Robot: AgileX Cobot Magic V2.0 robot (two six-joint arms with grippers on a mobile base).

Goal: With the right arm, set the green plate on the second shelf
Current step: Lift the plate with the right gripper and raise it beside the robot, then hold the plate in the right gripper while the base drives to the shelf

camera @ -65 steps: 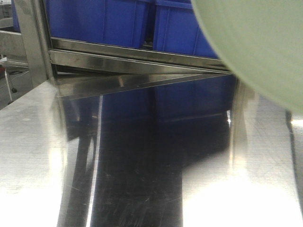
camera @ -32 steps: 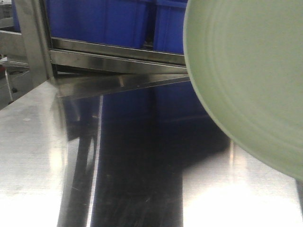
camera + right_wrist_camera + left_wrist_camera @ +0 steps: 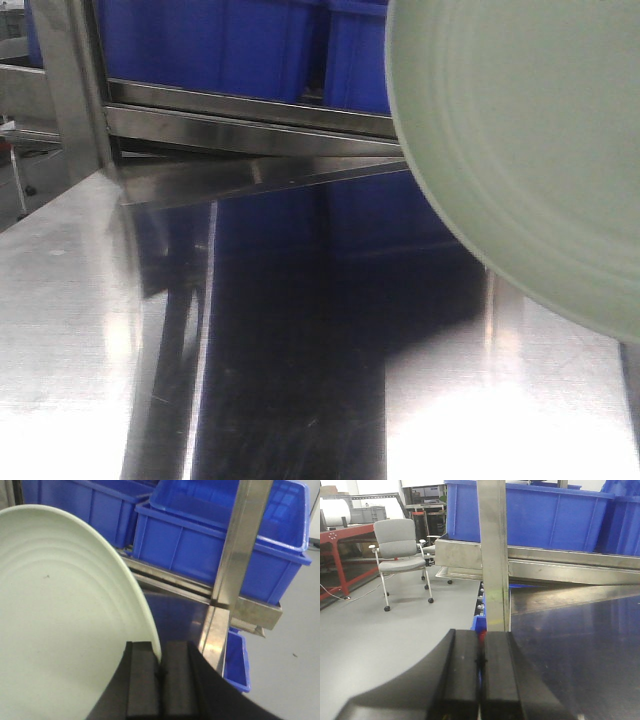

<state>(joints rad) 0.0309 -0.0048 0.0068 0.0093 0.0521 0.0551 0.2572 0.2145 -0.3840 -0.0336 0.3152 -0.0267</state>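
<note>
Right gripper (image 3: pixel 161 655) clamps green plate (image 3: pixel 60 630) by rim

ringed pale green plate (image 3: pixel 520 150), blue bins (image 3: pixel 220 45)

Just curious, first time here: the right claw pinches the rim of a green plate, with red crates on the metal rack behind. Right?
Not quite: the crates are blue, not red, as the right wrist view shows. The right claw does pinch the rim of the green plate, with the metal rack behind.
</note>
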